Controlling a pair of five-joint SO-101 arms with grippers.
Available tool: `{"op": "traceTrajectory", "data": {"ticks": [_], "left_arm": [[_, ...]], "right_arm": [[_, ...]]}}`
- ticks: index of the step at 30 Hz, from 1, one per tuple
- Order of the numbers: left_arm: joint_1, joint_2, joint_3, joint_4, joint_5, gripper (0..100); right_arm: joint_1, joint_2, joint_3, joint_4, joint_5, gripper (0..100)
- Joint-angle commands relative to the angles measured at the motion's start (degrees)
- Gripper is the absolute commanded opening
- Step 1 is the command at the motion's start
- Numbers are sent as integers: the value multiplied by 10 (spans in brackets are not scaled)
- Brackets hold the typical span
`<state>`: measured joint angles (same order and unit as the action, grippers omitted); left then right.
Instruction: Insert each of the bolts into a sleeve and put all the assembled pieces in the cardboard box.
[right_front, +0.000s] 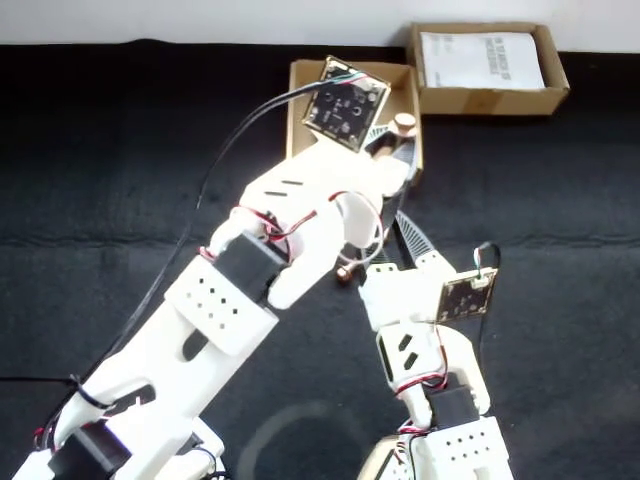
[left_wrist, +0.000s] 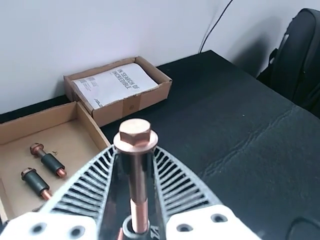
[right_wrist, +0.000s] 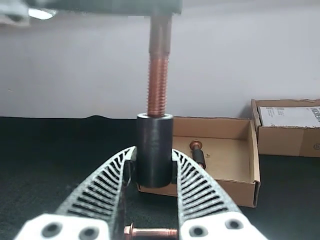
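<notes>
The copper-coloured hex-head bolt (left_wrist: 136, 134) is clamped in the left gripper (left_wrist: 135, 152). Its threaded end stands at the mouth of the black cylindrical sleeve (right_wrist: 154, 150), which is clasped by the right gripper (right_wrist: 154, 159) at the centre of the high view.

Two assembled pieces (left_wrist: 46, 162) are already laid in the open brown cardboard box (right_front: 298, 100), upper centre. One further bolt (right_wrist: 150, 232), apparently unsleeved, remains on the black surface (left_wrist: 225, 125).

A white sheet (right_front: 480, 58) bearing dark print is held in the second cardboard box (right_front: 490, 100), upper right.

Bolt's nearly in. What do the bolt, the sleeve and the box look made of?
Bolt: metal, shiny copper-coloured finish, with cut threads. Sleeve: smooth matte black, plastic or coated metal; the look leaves it open. Cardboard box: plain brown cardboard, dull, with folded walls.
</notes>
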<state>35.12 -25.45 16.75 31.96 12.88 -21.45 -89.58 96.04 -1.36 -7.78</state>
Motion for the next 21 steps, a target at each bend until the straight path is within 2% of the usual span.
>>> {"op": "traceTrajectory", "data": {"ticks": [1,9,13,19,21], "left_arm": [[-6,4,-8,-9,-2,8],[-3,3,-3,-4,-4,8],[-1,1,-8,39,-5,18],[-2,0,-9,131,-3,205],[-2,-7,-8,143,-3,220]], "right_arm": [[-3,-8,76,0,4,7],[-3,-8,76,0,4,7],[-3,-8,76,0,5,7],[0,-8,76,0,5,7],[0,-8,76,0,5,7]]}}
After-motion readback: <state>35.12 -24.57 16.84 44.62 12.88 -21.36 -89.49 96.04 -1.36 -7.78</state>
